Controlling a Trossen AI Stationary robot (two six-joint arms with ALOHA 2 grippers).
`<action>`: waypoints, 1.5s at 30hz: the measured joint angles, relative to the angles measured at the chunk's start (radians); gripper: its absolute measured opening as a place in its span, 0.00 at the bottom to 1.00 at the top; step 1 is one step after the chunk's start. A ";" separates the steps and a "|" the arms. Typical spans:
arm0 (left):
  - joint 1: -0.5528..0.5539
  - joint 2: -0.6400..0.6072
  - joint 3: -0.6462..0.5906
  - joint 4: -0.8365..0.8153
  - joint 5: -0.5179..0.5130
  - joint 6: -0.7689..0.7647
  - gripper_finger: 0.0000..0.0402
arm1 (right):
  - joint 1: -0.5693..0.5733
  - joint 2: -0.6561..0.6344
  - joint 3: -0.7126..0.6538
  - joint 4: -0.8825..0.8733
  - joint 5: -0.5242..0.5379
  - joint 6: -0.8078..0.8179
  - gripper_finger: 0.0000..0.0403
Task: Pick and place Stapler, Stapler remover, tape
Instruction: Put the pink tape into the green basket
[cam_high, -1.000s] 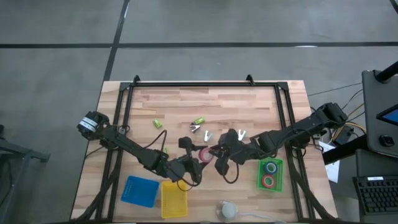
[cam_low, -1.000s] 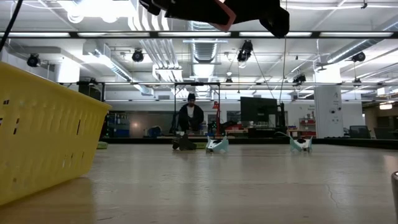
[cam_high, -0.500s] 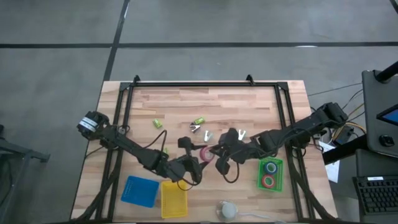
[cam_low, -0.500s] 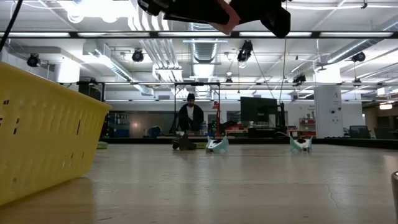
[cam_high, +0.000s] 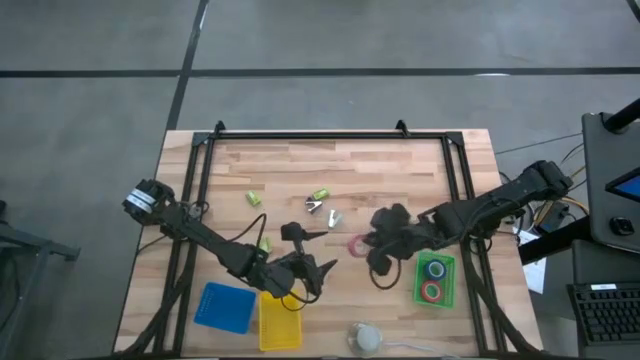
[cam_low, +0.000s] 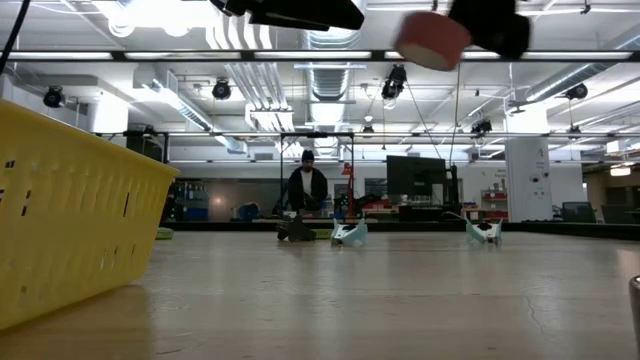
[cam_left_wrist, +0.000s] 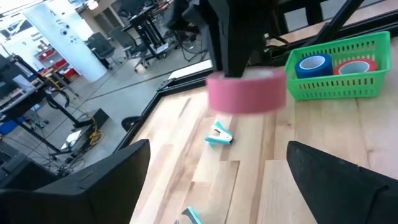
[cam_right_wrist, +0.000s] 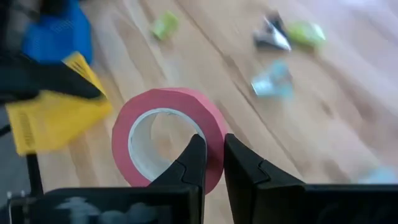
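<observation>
Now carry the pink tape roll (cam_right_wrist: 166, 135) level toward the green basket (cam_high: 434, 280), where a blue and a red roll already lie, and release only once it is over the rim. Your right gripper (cam_right_wrist: 210, 163) pinches the roll's wall, lifted above the table. The left gripper (cam_left_wrist: 217, 180) hangs near the yellow basket (cam_high: 279, 325), fingers apparently spread wide and empty.

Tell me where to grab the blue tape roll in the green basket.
The blue tape roll lies flat, hole up, walled in by the green basket: come from above, one finger in the hole, one outside the ring.
</observation>
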 joint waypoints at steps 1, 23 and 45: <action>-0.001 0.000 -0.001 0.000 0.000 0.000 0.95 | 0.008 -0.013 0.000 -0.055 -0.017 0.046 0.07; 0.000 0.000 -0.001 0.015 0.004 -0.008 0.95 | 0.489 -0.026 -0.138 -0.385 -0.222 0.946 0.09; 0.000 0.000 0.000 0.026 0.004 0.007 0.95 | 0.588 -0.016 -0.301 -0.293 -0.329 1.196 0.12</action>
